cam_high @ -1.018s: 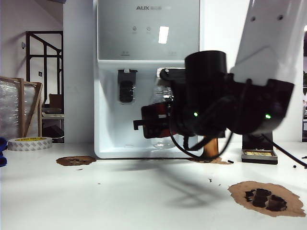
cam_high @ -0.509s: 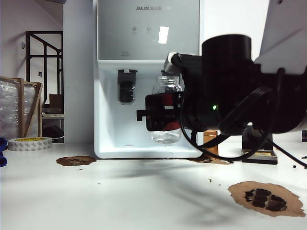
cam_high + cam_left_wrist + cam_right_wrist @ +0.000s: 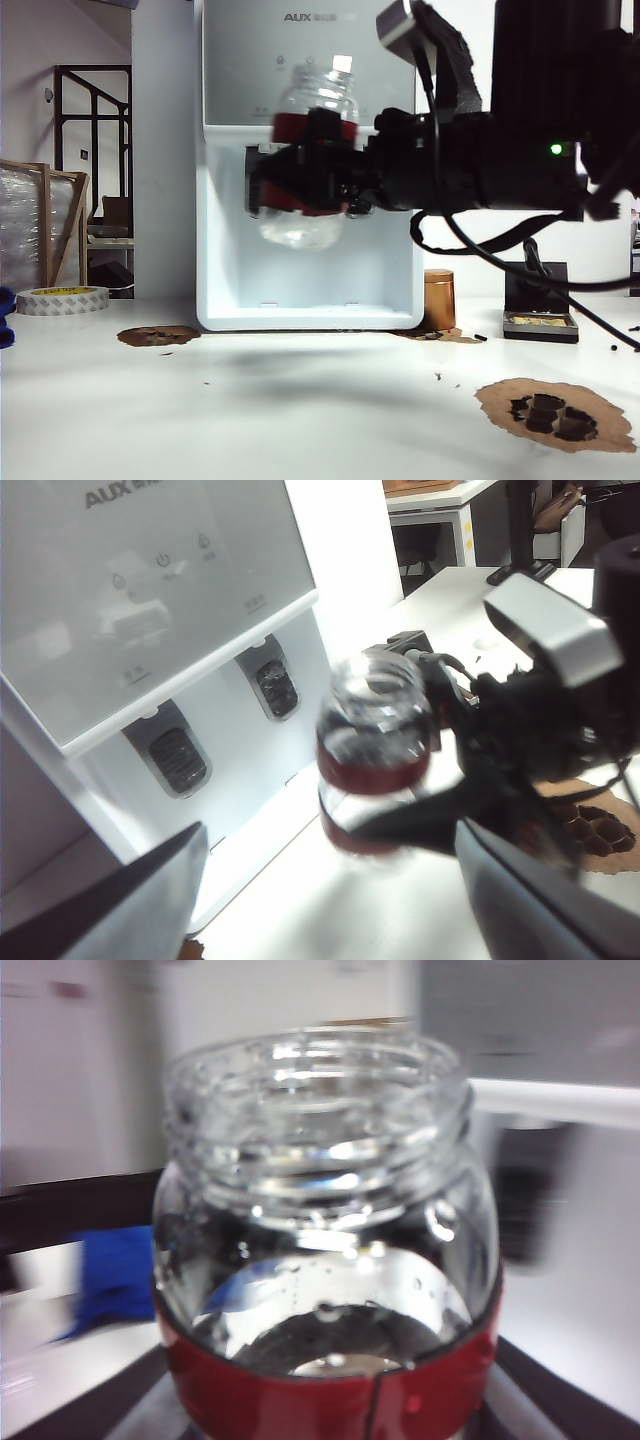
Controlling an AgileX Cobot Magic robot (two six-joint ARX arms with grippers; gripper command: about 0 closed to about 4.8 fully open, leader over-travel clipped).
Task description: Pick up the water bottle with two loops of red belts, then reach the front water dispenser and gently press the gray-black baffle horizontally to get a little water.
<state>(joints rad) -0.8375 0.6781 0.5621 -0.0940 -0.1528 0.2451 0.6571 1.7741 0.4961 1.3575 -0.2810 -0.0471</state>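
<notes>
The water bottle (image 3: 302, 225), clear glass with two red bands, hangs upright in the air before the water dispenser (image 3: 225, 270), level with its paddles. My right gripper (image 3: 305, 168) is shut on the bottle's body between the bands; the right wrist view shows the bottle (image 3: 320, 1260) up close with a finger (image 3: 85, 1405) on each side. The gray-black baffle (image 3: 276, 685) shows clearly only in the left wrist view, a little apart from the bottle (image 3: 372, 752); in the exterior view arm and bottle partly hide it. My left gripper (image 3: 330, 925) stands wide open and empty, off to the dispenser's left.
A small copper-brown cylinder (image 3: 438, 298) stands by the dispenser's right foot. A tape roll (image 3: 62, 298) lies at the far left, with a brown stain (image 3: 158, 335) near it. A brown patch with dark pieces (image 3: 555, 415) lies front right, and a black stand (image 3: 540, 312) behind it.
The right arm has lifted the bottle up and to the left, from low in the bay to the level of the paddles. The left arm has not moved.
</notes>
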